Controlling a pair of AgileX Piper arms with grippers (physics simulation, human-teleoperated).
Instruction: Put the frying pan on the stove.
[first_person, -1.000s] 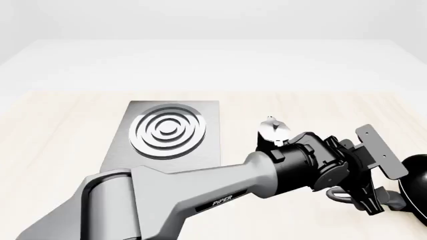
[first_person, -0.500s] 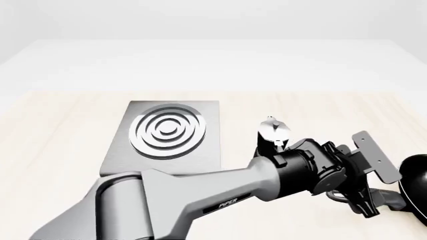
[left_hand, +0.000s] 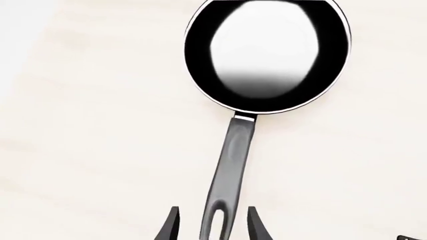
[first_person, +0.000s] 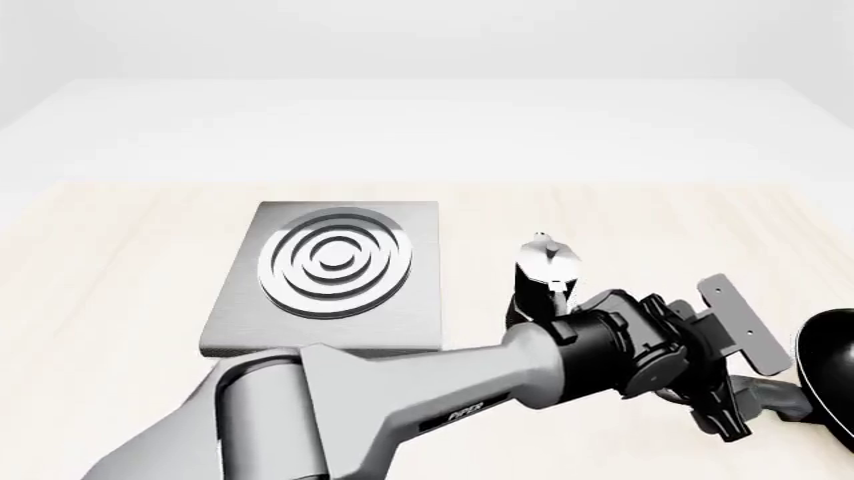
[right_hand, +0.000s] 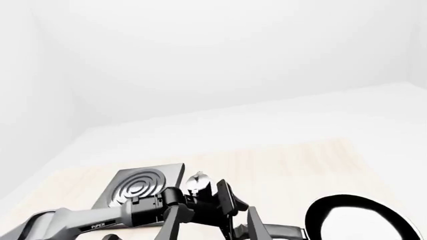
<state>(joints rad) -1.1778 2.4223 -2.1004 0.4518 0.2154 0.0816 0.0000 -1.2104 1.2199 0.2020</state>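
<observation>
The stove (first_person: 327, 275) lies on the table (first_person: 120, 260) left of centre, with the moka pot (first_person: 545, 268) standing just to its right, apart from it. The frying pan (first_person: 830, 372) lies at the table's right edge, nearer the arms than the pot, its handle (left_hand: 228, 172) pointing left. The left gripper (left_hand: 212, 225) reaches across in front of the stove and pot, its fingers either side of the handle's end.

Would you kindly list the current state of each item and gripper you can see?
frying pan: upright on the table, empty, not on the stove
stove: flat on the table, nothing on it
moka pot: standing upright, right of the stove
left gripper: open, fingers either side of the pan handle's end
right gripper: open, empty
</observation>
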